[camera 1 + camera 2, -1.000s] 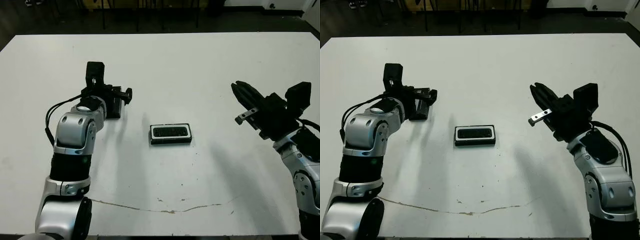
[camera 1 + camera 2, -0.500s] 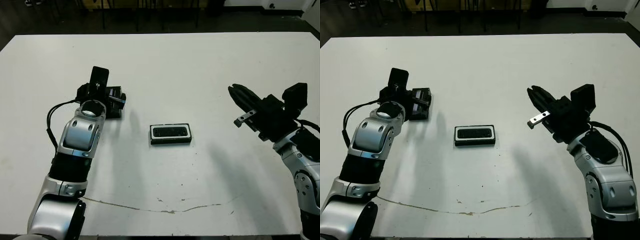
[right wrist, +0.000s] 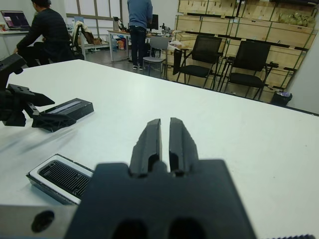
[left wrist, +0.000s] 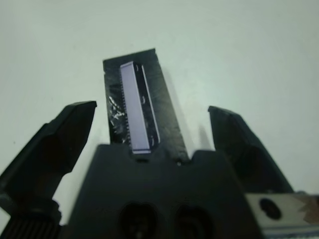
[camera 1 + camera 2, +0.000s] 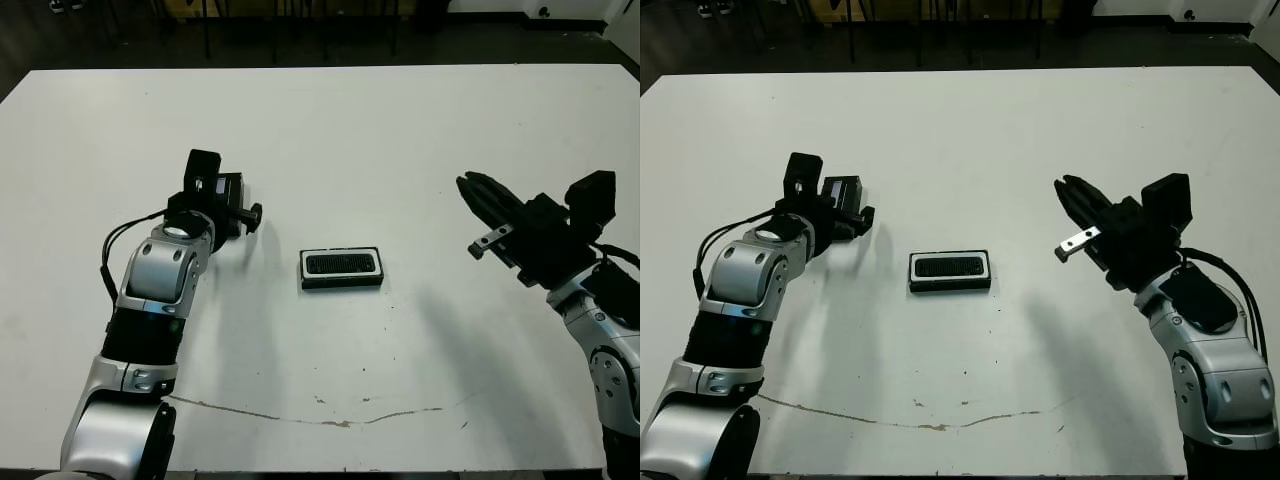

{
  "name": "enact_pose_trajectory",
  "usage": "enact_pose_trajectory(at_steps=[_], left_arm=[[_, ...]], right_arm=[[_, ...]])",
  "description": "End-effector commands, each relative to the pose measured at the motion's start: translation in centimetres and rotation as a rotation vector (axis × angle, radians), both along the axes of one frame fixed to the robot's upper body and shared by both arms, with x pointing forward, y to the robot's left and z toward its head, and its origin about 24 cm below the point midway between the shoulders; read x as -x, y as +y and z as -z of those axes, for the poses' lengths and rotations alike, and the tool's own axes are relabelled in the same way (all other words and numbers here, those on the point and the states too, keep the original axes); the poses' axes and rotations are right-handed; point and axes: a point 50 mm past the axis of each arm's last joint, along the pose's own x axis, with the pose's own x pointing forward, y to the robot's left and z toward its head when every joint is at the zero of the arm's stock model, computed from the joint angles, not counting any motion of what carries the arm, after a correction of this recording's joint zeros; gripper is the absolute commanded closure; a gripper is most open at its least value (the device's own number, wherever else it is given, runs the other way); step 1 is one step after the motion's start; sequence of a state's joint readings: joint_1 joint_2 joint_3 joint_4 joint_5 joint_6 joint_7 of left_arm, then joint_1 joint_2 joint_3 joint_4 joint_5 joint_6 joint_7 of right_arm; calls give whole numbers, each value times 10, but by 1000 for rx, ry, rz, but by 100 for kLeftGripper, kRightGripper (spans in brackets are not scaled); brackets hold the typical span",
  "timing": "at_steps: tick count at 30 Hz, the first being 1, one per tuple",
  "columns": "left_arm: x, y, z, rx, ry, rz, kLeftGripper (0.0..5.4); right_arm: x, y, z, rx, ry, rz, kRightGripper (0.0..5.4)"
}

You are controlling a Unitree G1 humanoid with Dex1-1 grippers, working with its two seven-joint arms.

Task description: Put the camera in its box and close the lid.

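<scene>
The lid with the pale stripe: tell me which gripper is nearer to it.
Left. The left gripper hangs right over the lid, fingers open either side. The right gripper is far off, beyond the box.

No text, label or number can be read anywhere.

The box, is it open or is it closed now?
Open: the box shows the camera inside, and the lid lies apart between the left gripper's fingers.
</scene>
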State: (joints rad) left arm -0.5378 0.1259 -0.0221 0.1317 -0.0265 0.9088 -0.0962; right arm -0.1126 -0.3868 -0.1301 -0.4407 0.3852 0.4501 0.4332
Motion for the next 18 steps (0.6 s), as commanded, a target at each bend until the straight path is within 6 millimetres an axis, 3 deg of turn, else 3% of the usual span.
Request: enact_pose_trajectory(at_steps=[1,8,12,18], left_arm=[[5,9,11,-45,69,-58,2],[7,19,22,54,76,-161,2],[6,20,27,15,114,-216,2],[2,18,29,-40,134,-241,82]], right_arm=[[1,-4,5,-8,28,3,540],[2,-5,5,6,25,-2,540],[1,-5,7,-1,30,-10,540],[1,-6,9,-1,30,-6,540]])
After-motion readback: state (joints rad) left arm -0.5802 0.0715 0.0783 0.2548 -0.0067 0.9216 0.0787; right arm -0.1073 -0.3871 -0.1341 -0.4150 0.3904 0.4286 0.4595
